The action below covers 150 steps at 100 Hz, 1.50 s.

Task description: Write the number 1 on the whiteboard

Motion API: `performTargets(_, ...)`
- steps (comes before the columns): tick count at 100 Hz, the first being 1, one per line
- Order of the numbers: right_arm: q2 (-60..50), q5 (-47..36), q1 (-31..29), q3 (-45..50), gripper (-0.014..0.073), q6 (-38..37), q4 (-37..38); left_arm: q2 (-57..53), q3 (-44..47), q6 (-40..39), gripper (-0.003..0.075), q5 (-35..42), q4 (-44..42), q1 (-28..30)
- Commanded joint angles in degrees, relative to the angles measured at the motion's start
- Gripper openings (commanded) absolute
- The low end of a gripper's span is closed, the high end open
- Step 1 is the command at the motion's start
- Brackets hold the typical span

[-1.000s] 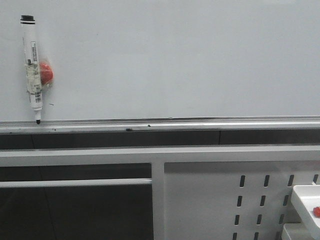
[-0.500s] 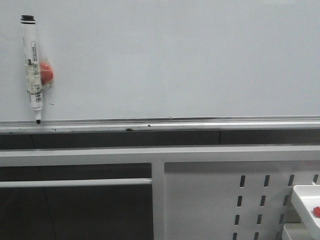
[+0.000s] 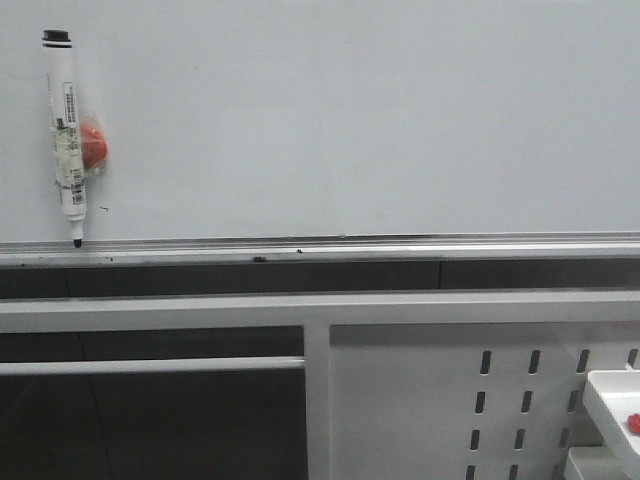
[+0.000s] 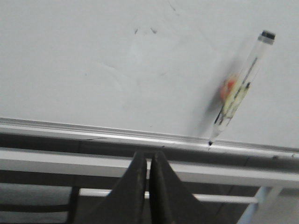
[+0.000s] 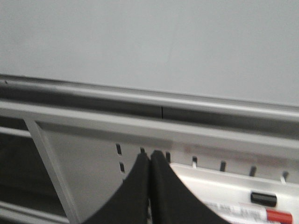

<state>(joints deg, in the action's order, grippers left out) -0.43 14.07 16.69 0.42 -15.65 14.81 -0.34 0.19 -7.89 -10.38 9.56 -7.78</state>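
The whiteboard (image 3: 350, 120) fills the upper front view, with a silver rail (image 3: 350, 245) along its lower edge. No number 1 stroke shows on it. A white marker pen (image 3: 66, 140) with a black tip and a red blob stands near upright at the board's left, tip on the rail; it also shows in the left wrist view (image 4: 238, 91). My left gripper (image 4: 149, 158) is shut and empty, below the rail and left of the pen. My right gripper (image 5: 149, 156) is shut and empty, below the board (image 5: 149, 42). Neither gripper shows in the front view.
A white perforated metal panel (image 3: 450, 400) with slots stands below the board at the right. A white tray (image 3: 612, 400) sits at the lower right; in the right wrist view it holds a marker with a red end (image 5: 261, 215). A white crossbar (image 3: 320, 308) runs under the rail.
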Motion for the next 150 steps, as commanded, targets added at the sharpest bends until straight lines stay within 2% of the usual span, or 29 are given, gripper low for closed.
performTargets(1,-1.33,-15.93,-0.45,0.79,-0.005,-0.15,-3.14,-1.29,2.01,-0.56,-0.002,7.89,9.56,0.17)
performTargets(10,-1.33,-24.54,-0.45,0.79,-0.005,-0.15,-6.37,-1.29,2.01,-0.56,-0.002,11.26,21.38,0.17)
performTargets(17,-1.33,-27.44,-0.45,0.79,-0.005,-1.37,-10.56,-1.29,2.01,-0.56,-0.002,11.58,29.59,0.17)
performTargets(21,-1.33,-28.58,-0.45,0.79,-0.005,-1.49,-12.16,-1.29,2.01,-0.56,-0.002,11.32,31.3,0.17)
performTargets(32,-1.33,-29.34,-0.45,0.79,-0.005,-1.49,-13.35,-1.29,2.01,-0.56,-0.002,11.33,31.56,0.17)
performTargets(49,-1.33,-28.24,-0.45,-0.42,-0.005,-1.63,-19.29,-1.29,1.88,-0.56,-0.002,11.33,31.68,0.17)
performTargets(62,-0.98,-17.97,-0.45,-5.82,-0.0048,-1.63,-19.29,-0.43,-1.09,1.7,-0.002,7.83,27.74,0.17)
performTargets(72,0.52,-11.76,-0.45,-10.57,-0.0035,-0.93,-17.77,2.76,-6.64,8.21,-0.0013,2.66,23.88,0.17)
performTargets(80,2.8,-8.99,-0.45,-13.47,0.0048,-0.93,-13.6,7.03,-10.72,13.58,0.0052,1.44,23.88,0.17)
performTargets(88,5.18,-8.29,-0.45,-15.5,0.0162,-0.93,-10.41,11.76,-14.98,17.97,0.0176,-0.47,23.88,0.17)
performTargets(97,8.07,-7.77,-0.45,-16.45,0.0269,-0.93,-8.76,18.51,-19.22,24.21,0.0306,-6.25,23.88,0.17)
performTargets(106,10.82,-7.19,-0.45,-16.69,0.0287,-0.93,-8.76,25.77,-23.0,30.56,0.0325,-11.37,23.88,-0.28)
performTargets(123,14.53,-7.08,-0.45,-16.69,0.0287,-0.93,-8.76,35.9,-26.6,38.92,0.0325,-7.03,20.56,-6.9)
performTargets(134,15.64,-7.08,-0.45,-16.69,0.0287,-0.93,-7.84,42.54,-28.46,39.29,0.0325,-5.77,13.66,-12.4)
performTargets(140,16.13,-6.99,-0.45,-16.69,0.0287,-0.93,-6.83,45.45,-28.46,38.27,0.0325,-2.08,14.78,-15.05)
performTargets(150,16.29,-6.24,-0.45,-16.69,0.0287,-0.93,-6.46,49.66,-27.93,38.28,0.0326,6.36,22.05,-18.56)
